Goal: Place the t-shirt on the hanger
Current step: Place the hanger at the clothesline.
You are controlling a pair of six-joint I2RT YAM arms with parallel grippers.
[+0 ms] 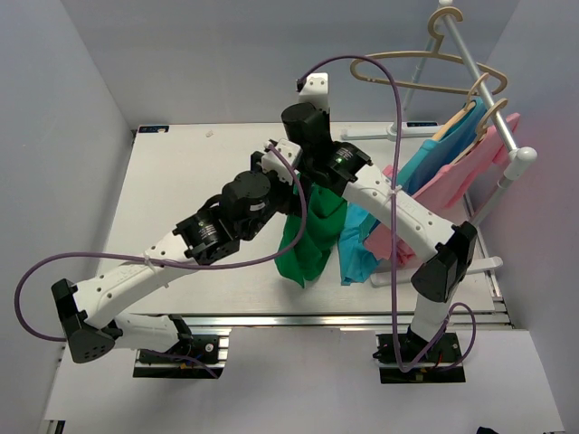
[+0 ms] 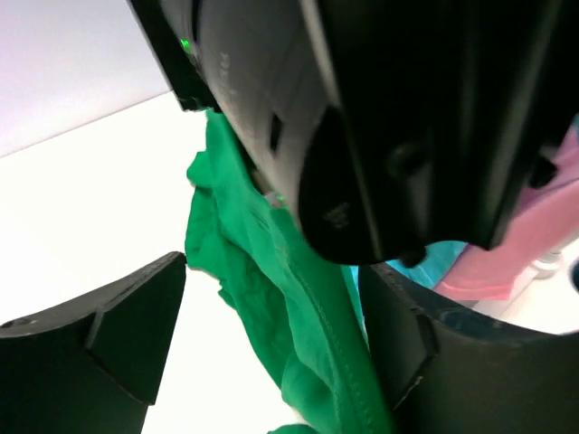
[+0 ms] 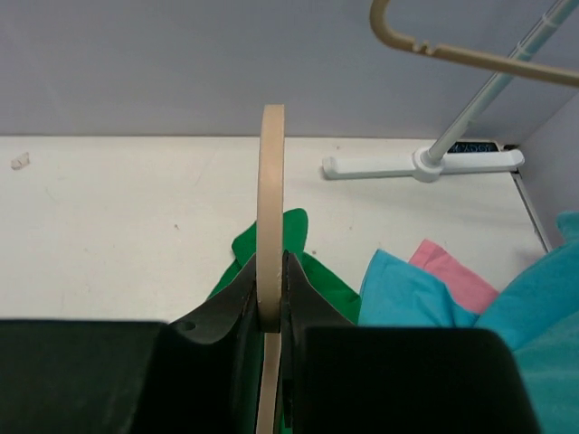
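t-shirt [image 2: 280, 316]: green cloth, matt, stitched seam showing, hanging between the left gripper's [image 2: 271, 271] spread jaws. Left fingers [image 2: 127, 334]: matt black plastic, faintly grainy. hanger [image 3: 270, 181]: beige plastic, smooth, low sheen, pinched in the right gripper's [image 3: 270, 280] jaws. table [image 3: 109, 226] beyond those jaws: white, smooth, matt, few specks. blue garment [image 3: 407, 294] and pink garment [image 3: 452, 276] right of them: matt cloth. rack pole [image 3: 470, 113] beyond: smooth, pale, slight gloss.

Bright, even light; blurred near foreground.
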